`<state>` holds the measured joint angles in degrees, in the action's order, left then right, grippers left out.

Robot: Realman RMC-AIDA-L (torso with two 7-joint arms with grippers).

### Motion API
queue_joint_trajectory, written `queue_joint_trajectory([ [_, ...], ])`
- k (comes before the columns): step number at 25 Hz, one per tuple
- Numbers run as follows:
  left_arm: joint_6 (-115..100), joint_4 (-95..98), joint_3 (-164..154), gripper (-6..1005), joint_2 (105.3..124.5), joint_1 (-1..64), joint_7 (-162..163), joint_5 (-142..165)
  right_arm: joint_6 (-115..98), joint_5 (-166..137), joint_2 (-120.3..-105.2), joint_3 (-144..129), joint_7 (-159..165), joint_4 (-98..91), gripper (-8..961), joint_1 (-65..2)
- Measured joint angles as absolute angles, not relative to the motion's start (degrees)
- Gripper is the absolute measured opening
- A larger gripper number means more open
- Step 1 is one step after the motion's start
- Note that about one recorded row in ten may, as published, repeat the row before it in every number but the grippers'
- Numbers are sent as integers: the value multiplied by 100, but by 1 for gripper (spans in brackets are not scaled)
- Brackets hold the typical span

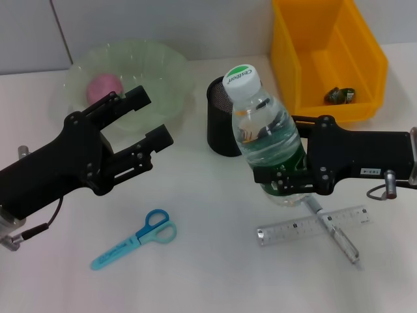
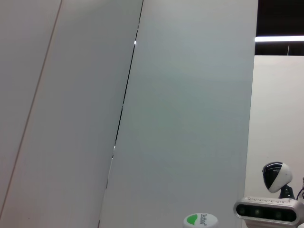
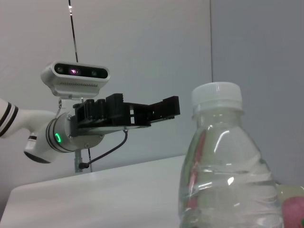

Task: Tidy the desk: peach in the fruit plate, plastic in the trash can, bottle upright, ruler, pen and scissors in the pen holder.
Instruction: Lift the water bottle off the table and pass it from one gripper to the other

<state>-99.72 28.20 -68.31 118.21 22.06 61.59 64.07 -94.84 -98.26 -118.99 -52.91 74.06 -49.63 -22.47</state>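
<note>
1. Bottle (image 1: 266,134) is up in the air over mid-counter, right end effector (image 1: 287,182) clamped low around it from 3 o'clock.
2. Ruler (image 1: 314,225) and pen (image 1: 332,228) lie crossed just at its 6 o'clock; pen holder (image 1: 218,127) sits at 10.
3. Scissors (image 1: 133,239) lie at 8 o'clock.
4. Left end effector (image 1: 140,124) hovers with fingers spread wide by the fruit plate (image 1: 166,65), where the peach (image 1: 104,86) already sits.

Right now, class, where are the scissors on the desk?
In the head view, the scissors lie flat on the robot's left, near the front edge, below the open left gripper and well left of the ruler.
</note>
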Motion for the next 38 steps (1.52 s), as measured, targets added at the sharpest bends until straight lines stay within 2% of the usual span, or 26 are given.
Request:
queue_joint_trajectory([
  [20,-10107,2821,-6784,775,11818,2197,6224,6402,-9503,-9846,-11908,-5455,7419,-4826,791,-2419],
  [38,-10127,2597,-6796,775,11848,2382,6320,6398,-9465,-9564,-11941,-5932,7207,-3967,796,-3128],
])
